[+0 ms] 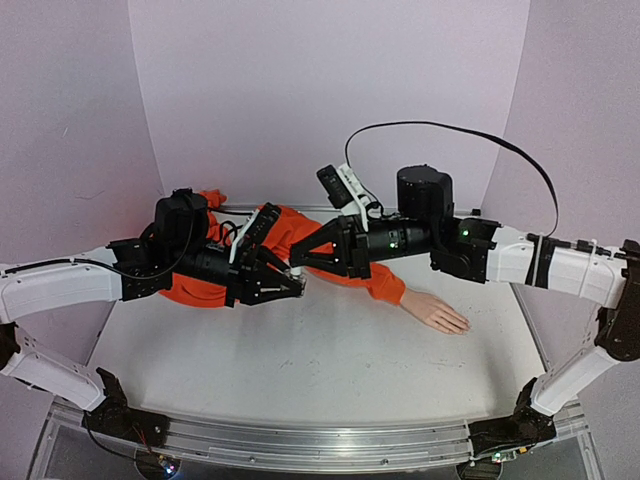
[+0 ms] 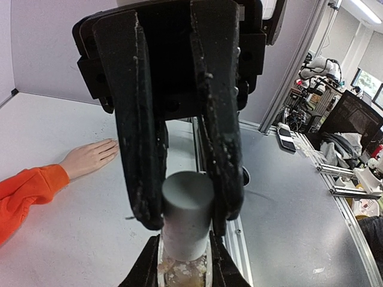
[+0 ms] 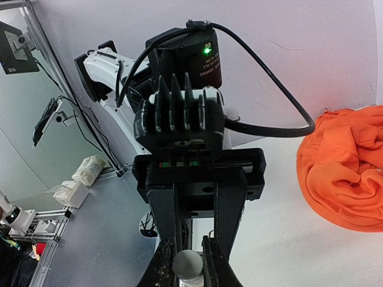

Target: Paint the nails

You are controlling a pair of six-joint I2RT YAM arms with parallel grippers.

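**Firmly gripped, cap awaiting twist**

Nearest, the bottle (image 2: 182, 272) was clenched by the left gripper (image 2: 184, 266), its grey cap (image 2: 187, 197) by the right gripper (image 2: 187, 219); a straight, untilted twist was called for. Farther off, the nails (image 2: 111, 145) lay on the table (image 2: 72, 239).

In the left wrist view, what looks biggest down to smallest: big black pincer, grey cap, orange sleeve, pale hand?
1. Right pincer, by far; it is close to the camera.
2. Grey cap and orange sleeve: about alike, and the sleeve is cut off at the edge, so unranked.
3. Mannequin hand, smallest, though farther away.
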